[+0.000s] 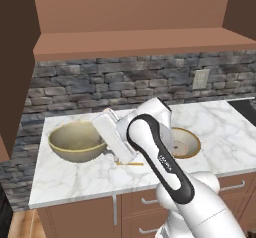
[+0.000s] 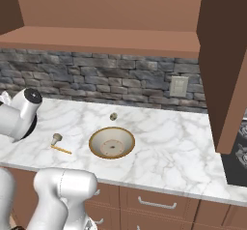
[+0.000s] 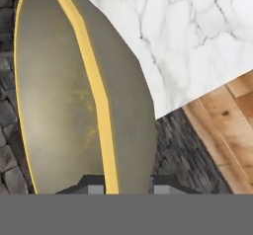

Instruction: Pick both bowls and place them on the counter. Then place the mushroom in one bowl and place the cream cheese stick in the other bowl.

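The deep olive-tan bowl (image 1: 75,141) with a yellowish rim is at the left end of the counter (image 1: 75,182). My gripper (image 1: 101,138) is at its right rim. In the hand view the gripper (image 3: 128,187) is shut on that bowl (image 3: 59,96), one fingertip (image 3: 96,188) on each side of the rim. I cannot tell whether the bowl rests on the marble or hangs just over it. The shallow beige bowl (image 2: 112,142) stands on the counter (image 2: 169,147), partly hidden by the arm in the left base view (image 1: 187,143). The mushroom (image 2: 56,138) and cream cheese stick (image 2: 61,150) lie to its left.
A small dark knob (image 2: 113,116) sits behind the beige bowl. A wall outlet (image 2: 179,86) is on the stone backsplash. A dark stove edge (image 1: 245,107) borders the counter's right end. Brown cabinets hang overhead, and the counter's left edge drops to wooden floor (image 3: 222,125).
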Controlling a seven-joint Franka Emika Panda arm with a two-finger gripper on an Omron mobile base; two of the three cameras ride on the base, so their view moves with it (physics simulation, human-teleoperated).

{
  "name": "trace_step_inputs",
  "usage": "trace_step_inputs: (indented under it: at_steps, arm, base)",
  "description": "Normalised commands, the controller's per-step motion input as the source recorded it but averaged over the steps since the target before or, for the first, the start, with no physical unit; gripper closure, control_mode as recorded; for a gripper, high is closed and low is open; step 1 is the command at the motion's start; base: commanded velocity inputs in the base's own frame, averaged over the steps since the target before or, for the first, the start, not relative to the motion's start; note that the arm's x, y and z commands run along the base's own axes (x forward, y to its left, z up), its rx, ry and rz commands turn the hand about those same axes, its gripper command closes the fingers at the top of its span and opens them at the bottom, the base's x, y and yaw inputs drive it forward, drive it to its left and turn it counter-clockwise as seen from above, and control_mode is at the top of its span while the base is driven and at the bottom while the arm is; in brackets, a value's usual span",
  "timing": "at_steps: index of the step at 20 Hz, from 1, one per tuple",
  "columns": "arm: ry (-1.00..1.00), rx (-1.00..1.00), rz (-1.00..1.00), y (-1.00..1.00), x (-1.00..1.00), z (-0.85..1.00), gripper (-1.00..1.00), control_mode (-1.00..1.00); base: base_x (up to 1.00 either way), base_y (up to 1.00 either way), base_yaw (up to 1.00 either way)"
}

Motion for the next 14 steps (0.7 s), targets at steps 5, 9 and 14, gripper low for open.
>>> trace_step_inputs:
  at_steps: [5, 9, 14]
  arm:
    - [0.09, 0.00, 0.05, 0.39, 0.46, -0.45, 1.00, -1.00]
    - [0.00, 0.00, 0.04, 0.22, 0.48, -0.54, 1.00, -1.00]
    - [-0.01, -0.01, 0.04, 0.11, 0.45, -0.71, 1.00, -1.00]
  base:
    - [0.00, 0.00, 0.00]
    - [0.00, 0.00, 0.00]
    - [0.00, 0.00, 0.00]
